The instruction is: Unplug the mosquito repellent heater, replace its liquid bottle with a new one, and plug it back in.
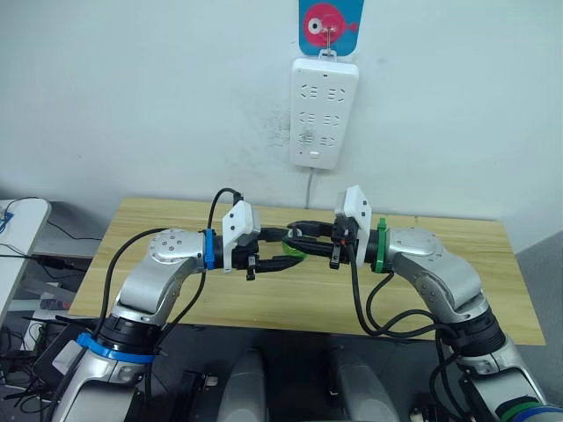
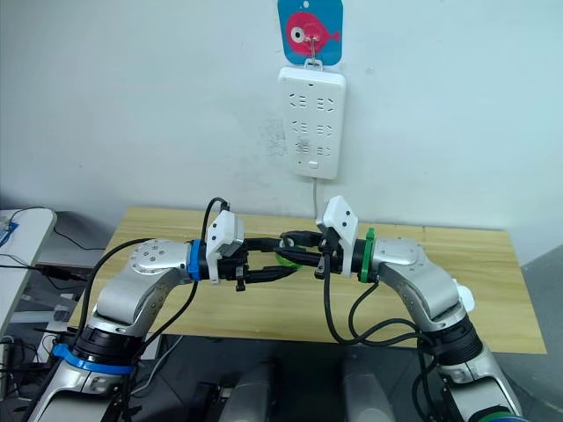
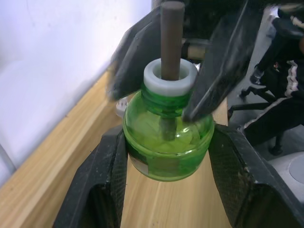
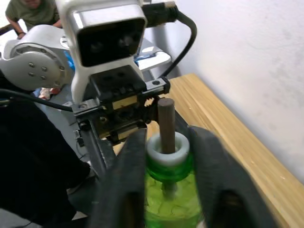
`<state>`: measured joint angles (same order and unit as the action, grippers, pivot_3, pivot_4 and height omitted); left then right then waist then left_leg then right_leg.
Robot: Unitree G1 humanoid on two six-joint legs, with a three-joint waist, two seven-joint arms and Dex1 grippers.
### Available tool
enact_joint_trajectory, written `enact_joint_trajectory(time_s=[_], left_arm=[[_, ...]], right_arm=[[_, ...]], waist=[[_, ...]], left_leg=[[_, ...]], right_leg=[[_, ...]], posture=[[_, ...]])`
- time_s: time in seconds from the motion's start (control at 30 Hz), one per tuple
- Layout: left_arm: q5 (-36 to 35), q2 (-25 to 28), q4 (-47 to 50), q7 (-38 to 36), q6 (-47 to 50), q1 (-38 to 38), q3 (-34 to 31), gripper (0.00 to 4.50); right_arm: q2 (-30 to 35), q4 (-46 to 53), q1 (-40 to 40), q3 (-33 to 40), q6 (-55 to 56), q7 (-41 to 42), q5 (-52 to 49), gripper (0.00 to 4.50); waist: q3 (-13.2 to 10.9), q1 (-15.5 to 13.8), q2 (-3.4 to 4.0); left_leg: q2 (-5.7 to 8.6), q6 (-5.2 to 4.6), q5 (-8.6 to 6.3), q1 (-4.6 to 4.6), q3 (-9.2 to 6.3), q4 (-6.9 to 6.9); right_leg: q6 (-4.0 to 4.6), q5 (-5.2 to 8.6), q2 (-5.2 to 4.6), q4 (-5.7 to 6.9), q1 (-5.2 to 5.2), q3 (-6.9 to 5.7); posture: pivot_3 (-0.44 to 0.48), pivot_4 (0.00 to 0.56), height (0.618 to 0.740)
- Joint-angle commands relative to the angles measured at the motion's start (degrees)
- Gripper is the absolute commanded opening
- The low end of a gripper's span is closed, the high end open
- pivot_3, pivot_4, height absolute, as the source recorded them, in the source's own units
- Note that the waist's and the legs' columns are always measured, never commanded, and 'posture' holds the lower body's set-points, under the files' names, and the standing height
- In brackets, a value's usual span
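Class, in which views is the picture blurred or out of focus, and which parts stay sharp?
Left wrist view: the green liquid bottle and its wick are sharp, while the right tool's fingers around its neck look blurred. Right wrist view: that tool's own fingers are soft, the left arm's camera housing beyond is sharp. Left eye view: evenly lit, the power strip is crisp.

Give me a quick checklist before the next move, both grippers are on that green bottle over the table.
1. Left gripper on the green bottle: jaws either side of its body, ok.
2. Right gripper at the bottle's white collar: jaws either side, ok.
3. Wick straight and unbent: ok.
4. Bottle above the wooden table: ok.
5. Power strip on the wall, sockets free: ok.
6. Mosquito repellent heater location: cannot tell.
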<state>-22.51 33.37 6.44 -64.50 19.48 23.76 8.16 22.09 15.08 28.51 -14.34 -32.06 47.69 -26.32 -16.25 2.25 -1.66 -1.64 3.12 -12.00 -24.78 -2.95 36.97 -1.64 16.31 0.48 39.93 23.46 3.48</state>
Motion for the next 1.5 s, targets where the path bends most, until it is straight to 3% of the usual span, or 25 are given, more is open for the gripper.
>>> enact_joint_trajectory(time_s=[0.03, 0.2, 0.43, 0.6, 0.73, 0.93, 1.43, 1.5], left_arm=[[-0.85, -0.46, 2.58, -0.35, -0.84, 0.36, -0.26, 2.16], [-0.98, -1.87, 2.94, 1.71, -1.27, -0.25, -0.95, 2.16], [-1.33, -6.02, 8.01, 9.05, -1.53, -4.24, -3.11, 4.47], [2.81, -11.95, 9.64, 18.18, -6.1, -4.57, -3.06, 4.5], [6.84, -17.04, 8.52, 24.34, -10.39, -3.19, -1.76, 4.5], [10.48, -22.8, 4.83, 29.58, -13.28, -0.87, 0.96, 4.5], [10.55, -26.09, 0.41, 31.56, -14.67, 2.13, 1.27, 4.5], [10.41, -26.28, 0.54, 31.6, -14.49, 2.09, 1.26, 4.1]], right_arm=[[0.39, 1.48, 0.26, 0.58, -0.61, 1.76, -1.45, 0.84], [-0.68, 1.22, -0.13, 4.21, -3.56, -0.97, -3.75, 0.84], [-6.95, -0.86, 1.3, 21.25, -16.92, -15.94, -17.48, 0.84], [-13.88, -1.83, 3.38, 33.06, -23.94, -32.5, -29.34, 0.84], [-17.07, -1.03, 4.4, 37.13, -26.71, -42.66, -38.06, 0.84], [-16.56, 1.89, 3.95, 35.11, -28.06, -48.24, -43.82, 0.84], [-13.88, 1.59, 4.42, 32.5, -25.08, -53.93, -50.82, 0.84], [-13.57, 1.51, 4.39, 32.29, -24.56, -54.29, -51.42, 0.84]], waist=[[0.04, 0.0, 0.0], [0.07, -0.01, -0.01], [0.16, -0.28, -0.01], [0.26, -0.38, -0.02], [0.39, -0.37, -0.01], [0.52, -0.36, 0.01], [0.53, -0.23, 0.02], [0.53, -0.23, 0.02]], left_leg=[[0.0, 0.0, 0.0, 0.0, 0.0, 0.0], [0.0, 0.0, 0.0, 0.0, 0.0, 0.02], [-0.01, 0.01, 0.01, 0.0, -0.02, 0.02], [0.02, 0.01, 0.0, 0.0, 0.02, 0.02], [0.03, 0.0, 0.0, 0.0, 0.03, 0.01], [0.08, -0.02, 0.0, 0.0, 0.07, 0.01], [0.07, -0.02, 0.0, 0.0, 0.07, 0.0], [0.07, -0.02, 0.0, 0.0, 0.06, 0.01]], right_leg=[[0.0, 0.0, 0.0, 0.0, 0.0, 0.0], [0.0, 0.0, 0.0, 0.02, 0.0, 0.0], [0.02, -0.01, -0.08, 0.05, -0.01, 0.01], [0.02, -0.01, -0.09, 0.06, -0.02, 0.04], [0.02, -0.02, -0.08, 0.06, -0.01, 0.06], [0.02, -0.02, -0.05, 0.06, -0.02, 0.09], [0.02, -0.02, 0.02, 0.06, -0.01, 0.09], [0.01, -0.02, 0.04, 0.06, -0.01, 0.09]], posture=[[0.003, 0.182, 0.74], [0.004, 0.182, 0.74], [-0.002, 0.186, 0.74], [-0.008, 0.189, 0.74], [-0.007, 0.194, 0.74], [-0.003, 0.198, 0.74], [-0.016, 0.199, 0.74], [-0.016, 0.199, 0.74]])
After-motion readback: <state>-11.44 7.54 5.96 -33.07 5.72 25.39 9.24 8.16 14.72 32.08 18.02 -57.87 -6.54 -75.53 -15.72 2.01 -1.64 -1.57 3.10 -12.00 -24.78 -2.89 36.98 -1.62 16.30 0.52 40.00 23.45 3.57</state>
